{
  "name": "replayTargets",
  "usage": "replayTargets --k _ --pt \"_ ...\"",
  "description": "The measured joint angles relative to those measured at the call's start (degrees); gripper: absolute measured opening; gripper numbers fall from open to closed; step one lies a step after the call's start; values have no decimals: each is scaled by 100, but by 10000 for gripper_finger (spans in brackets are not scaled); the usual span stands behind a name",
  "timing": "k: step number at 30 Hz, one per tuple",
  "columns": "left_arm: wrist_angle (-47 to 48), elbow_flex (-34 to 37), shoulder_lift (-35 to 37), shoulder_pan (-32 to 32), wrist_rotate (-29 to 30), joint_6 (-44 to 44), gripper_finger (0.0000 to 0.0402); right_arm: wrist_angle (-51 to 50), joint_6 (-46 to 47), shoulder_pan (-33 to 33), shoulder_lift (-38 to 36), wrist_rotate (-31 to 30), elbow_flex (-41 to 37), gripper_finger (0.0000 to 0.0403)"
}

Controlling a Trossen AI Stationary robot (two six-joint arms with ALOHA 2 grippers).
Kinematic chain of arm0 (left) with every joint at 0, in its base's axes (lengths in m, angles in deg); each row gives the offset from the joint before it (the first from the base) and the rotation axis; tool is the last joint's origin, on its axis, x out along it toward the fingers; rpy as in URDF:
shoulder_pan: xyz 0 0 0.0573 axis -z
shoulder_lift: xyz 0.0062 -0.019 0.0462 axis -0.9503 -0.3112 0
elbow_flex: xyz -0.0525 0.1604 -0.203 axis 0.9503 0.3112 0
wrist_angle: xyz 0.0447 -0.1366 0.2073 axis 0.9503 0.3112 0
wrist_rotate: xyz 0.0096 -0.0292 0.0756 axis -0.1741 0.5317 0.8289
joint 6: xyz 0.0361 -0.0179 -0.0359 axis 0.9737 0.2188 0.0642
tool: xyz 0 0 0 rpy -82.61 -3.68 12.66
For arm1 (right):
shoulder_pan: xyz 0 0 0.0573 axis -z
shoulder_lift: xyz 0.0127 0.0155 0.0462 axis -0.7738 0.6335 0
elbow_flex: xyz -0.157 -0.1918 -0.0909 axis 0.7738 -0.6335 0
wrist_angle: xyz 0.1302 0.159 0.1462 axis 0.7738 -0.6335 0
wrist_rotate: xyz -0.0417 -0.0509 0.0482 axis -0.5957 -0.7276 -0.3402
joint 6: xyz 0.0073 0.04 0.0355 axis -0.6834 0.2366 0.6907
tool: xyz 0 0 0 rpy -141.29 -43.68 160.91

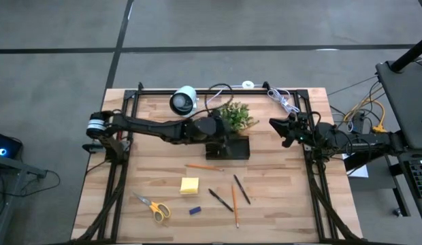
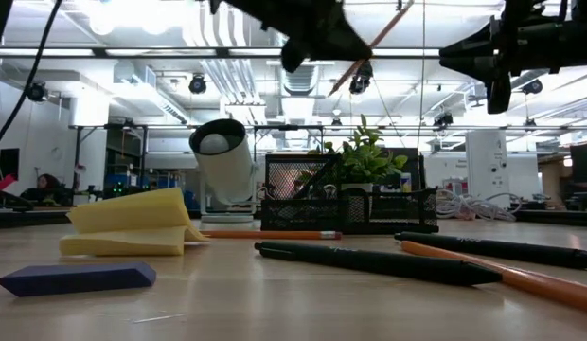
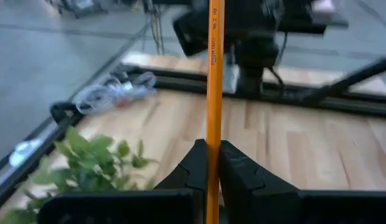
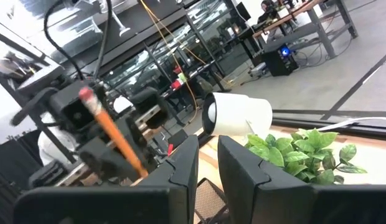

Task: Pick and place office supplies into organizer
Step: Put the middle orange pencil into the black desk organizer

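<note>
My left gripper (image 1: 223, 131) hangs over the black organizer (image 1: 229, 149), shut on an orange pencil (image 3: 213, 74). The organizer stands on the table by the green plant (image 1: 235, 116). On the near half of the table lie another orange pencil (image 1: 203, 167), a yellow sticky-note pad (image 1: 189, 185), yellow-handled scissors (image 1: 152, 207), a blue block (image 1: 195, 210), two dark pens (image 1: 221, 199) and a further orange pencil (image 1: 235, 205). At the right, my right gripper (image 4: 208, 167) stays raised, slightly open with nothing between its fingers. My left gripper pinches the orange pencil's shaft (image 3: 213, 152) between its two fingers. The fingers (image 3: 236, 171) come nearly level from the table's left and lie across the pencil. The pencil is lifted clear above the organizer, tilted, with its eraser end (image 4: 86, 94) up.
A white round lamp (image 1: 184, 100) stands behind the organizer at the far left. White cable (image 1: 282, 101) lies at the far right. Black frame rails (image 1: 313, 184) run along the table's sides and far edge.
</note>
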Motion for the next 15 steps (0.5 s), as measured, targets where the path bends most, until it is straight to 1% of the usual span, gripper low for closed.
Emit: replayTargets --k 7,11,15 --pt "-891 1049 569 -212 -94 121 4 -17 -4 -1 5 0 0 52" --pt "-1517 1538 747 -346 -114 139 4 -29 -25 0 4 -3 0 52" --pt "-2092 1958 748 -452 -113 258 4 -75 -42 1 3 -2 2 52"
